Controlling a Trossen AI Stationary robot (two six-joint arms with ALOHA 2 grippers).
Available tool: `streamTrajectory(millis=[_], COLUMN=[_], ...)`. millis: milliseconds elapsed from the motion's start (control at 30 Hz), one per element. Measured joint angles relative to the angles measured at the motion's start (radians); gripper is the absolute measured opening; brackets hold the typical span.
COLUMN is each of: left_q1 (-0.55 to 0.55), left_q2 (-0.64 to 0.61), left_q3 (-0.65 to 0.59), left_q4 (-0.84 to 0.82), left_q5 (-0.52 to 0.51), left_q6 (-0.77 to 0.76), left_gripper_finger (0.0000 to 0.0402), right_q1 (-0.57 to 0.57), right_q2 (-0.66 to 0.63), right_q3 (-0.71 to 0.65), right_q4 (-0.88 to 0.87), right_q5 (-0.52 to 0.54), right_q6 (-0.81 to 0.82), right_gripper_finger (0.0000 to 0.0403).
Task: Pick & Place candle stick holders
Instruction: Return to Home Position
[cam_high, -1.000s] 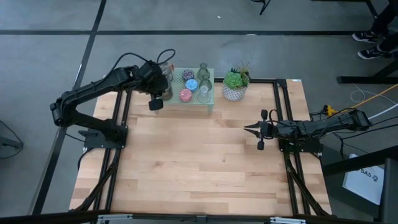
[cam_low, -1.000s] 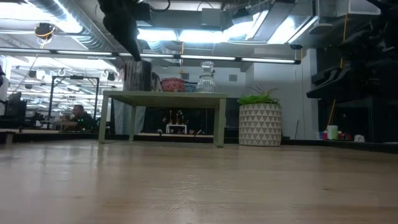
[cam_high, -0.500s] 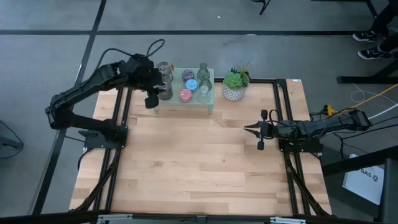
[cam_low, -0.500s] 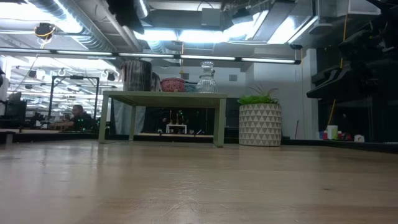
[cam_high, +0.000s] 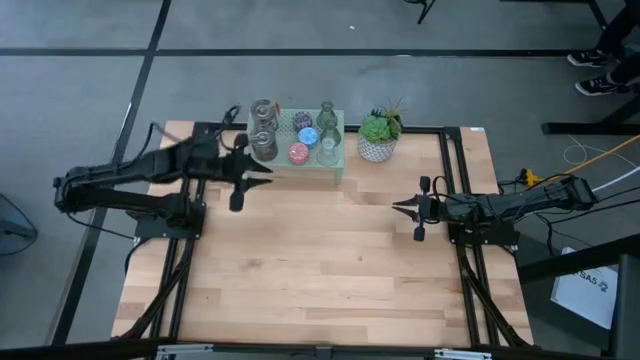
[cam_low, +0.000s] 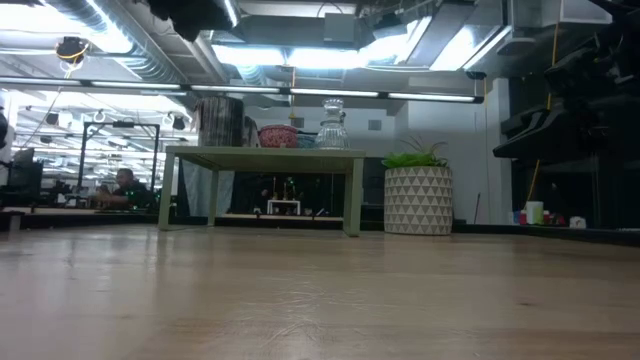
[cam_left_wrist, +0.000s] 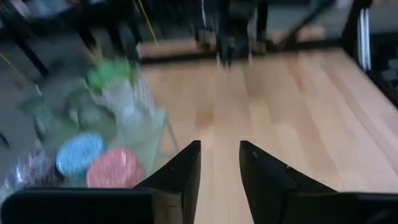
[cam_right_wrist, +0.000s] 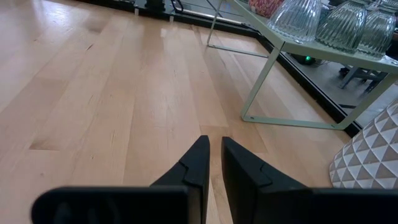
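The candle stick holders (cam_high: 307, 136) stand crowded together on top of the mint-green stand (cam_high: 340, 162), at the far edge of the table (cam_high: 320, 270). None of them sits on the wood. From above I can pick out a pink holder (cam_high: 298, 153) with a blue holder beside it. Two silver cans (cam_high: 264, 110) stand at the stand's left end, and the glass holders (cam_high: 327, 152) are toward its right end. Looking level across the table, one silver can (cam_low: 222, 122), the pink one (cam_low: 278, 135) and a ribbed clear glass one (cam_low: 332, 122) line up on the stand's top (cam_low: 265, 153). Just right of the stand is the plant (cam_high: 379, 130) in its white patterned pot.

The left gripper (cam_high: 264, 172) hangs just in front of the stand's left end, close to the silver cans but clear of them. It holds nothing. Its wrist view is blurred, yet it shows the two fingers (cam_left_wrist: 186, 165) a narrow gap apart.

The right gripper (cam_high: 400, 207) is well apart from the stand, low over the right half of the table and pointing inward. Its fingers (cam_right_wrist: 199, 162) are drawn together to a thin slit, with nothing between them.

Far back in the room a person (cam_low: 122, 185) sits at a bench
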Motion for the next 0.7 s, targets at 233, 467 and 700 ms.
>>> streamTrajectory(millis=[233,467,700], left_q1=[-0.137,-0.211,-0.229], left_q2=[-0.149,-0.175,-0.176], left_q3=[-0.32,-0.559,-0.766], left_q4=[0.401,0.639,0.994], left_q5=[-0.302,-0.417,-0.262], left_q6=[-0.081,-0.117,-0.132], left_gripper_finger=[0.0089,0.0086,0.0086], right_q1=[0.0,0.0,0.0], right_q2=[0.0,0.0,0.0], right_q3=[0.0,0.0,0.0], right_q4=[0.0,0.0,0.0], right_q5=[0.0,0.0,0.0], right_q6=[0.0,0.0,0.0], right_gripper_finger=[0.0044,0.0044,0.0044])
